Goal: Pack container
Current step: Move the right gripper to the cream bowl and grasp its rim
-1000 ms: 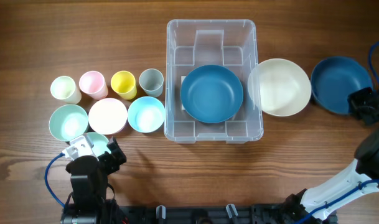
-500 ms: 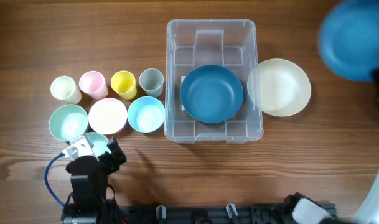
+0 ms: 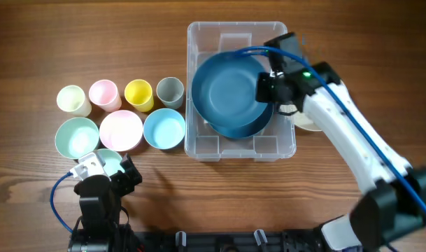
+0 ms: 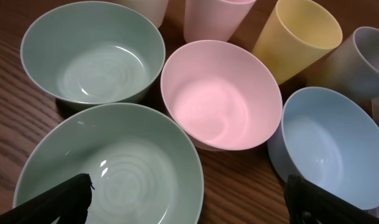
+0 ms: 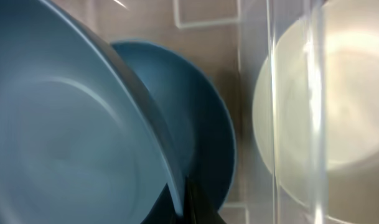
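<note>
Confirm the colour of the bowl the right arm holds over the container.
Dark blue. The bowl shows best in the overhead view.

The right arm (image 3: 352,150) has a long white link between black joints, a blue cable (image 3: 370,133) along it and a small green light (image 3: 305,72) near the wrist. The left arm (image 3: 97,203) is black, with a white block (image 3: 89,166) and a looped blue cable (image 3: 54,203).

The left arm (image 3: 97,210) sits folded low at the lower left of the overhead frame. The left hand (image 3: 109,170) points up-frame with its fingers spread wide. The right arm (image 3: 349,136) stretches diagonally from the lower right corner toward upper centre, where the right hand (image 3: 265,87) is pinched tight on the rim of a dark blue bowl (image 3: 223,91).
</note>
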Motion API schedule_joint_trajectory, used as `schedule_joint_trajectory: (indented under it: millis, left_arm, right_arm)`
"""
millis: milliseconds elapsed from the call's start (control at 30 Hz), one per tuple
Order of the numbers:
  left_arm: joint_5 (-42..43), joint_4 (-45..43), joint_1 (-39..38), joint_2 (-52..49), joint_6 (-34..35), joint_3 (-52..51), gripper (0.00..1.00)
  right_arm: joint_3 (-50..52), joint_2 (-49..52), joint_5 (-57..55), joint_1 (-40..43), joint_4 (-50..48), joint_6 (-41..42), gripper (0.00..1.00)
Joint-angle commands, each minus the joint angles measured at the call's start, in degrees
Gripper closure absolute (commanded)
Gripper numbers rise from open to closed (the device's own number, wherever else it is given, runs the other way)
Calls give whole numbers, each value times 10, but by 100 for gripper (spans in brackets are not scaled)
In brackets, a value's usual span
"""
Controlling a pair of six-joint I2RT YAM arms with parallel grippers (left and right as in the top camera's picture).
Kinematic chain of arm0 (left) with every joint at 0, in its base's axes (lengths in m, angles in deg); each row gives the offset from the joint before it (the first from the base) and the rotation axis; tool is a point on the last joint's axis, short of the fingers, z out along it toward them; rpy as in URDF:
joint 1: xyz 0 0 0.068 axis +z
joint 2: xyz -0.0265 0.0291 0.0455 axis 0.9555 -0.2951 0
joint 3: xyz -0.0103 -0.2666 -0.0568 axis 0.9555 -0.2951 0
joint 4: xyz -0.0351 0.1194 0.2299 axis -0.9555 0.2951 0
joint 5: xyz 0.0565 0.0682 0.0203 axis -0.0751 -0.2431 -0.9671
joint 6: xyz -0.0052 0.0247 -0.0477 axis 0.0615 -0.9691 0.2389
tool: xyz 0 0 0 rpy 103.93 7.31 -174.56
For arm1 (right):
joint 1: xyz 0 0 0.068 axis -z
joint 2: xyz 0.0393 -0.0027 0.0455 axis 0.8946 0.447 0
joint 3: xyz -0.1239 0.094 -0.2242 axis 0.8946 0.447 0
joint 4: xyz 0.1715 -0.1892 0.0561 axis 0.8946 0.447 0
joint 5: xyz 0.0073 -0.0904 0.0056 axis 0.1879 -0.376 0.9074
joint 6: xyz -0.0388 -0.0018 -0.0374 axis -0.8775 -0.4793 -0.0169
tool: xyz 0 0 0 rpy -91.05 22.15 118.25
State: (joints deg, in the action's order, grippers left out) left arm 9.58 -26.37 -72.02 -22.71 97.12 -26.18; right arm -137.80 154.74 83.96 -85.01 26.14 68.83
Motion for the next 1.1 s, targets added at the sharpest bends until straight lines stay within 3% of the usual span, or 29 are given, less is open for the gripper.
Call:
schedule_joint_trajectory:
  millis: [0, 67, 133, 367, 600, 800, 967, 1067]
  left_arm:
    - [3, -2, 3, 2, 1, -4, 0]
    - [3, -2, 3, 2, 1, -4, 0]
    - [3, -2, 3, 2, 1, -4, 0]
    - [3, -2, 3, 2, 1, -4, 0]
    - [3, -2, 3, 2, 1, -4, 0]
    - [3, -2, 3, 2, 1, -4, 0]
    - [3, -2, 3, 2, 1, -4, 0]
    - [3, -2, 3, 2, 1, -4, 0]
  right_arm:
    - [-4, 14, -24, -1, -6, -5, 67]
    - [-8, -6, -45, 0, -5, -4, 42]
    - [-9, -38, -54, 5, -4, -3, 28]
    - [-9, -143, -67, 136, 29, 16, 14]
    - [-2, -52, 42, 319, 85, 11, 14]
    - [-2, 94, 64, 334, 90, 19, 18]
    - [28, 148, 64, 336, 65, 47, 29]
    - [78, 148, 66, 342, 26, 65, 49]
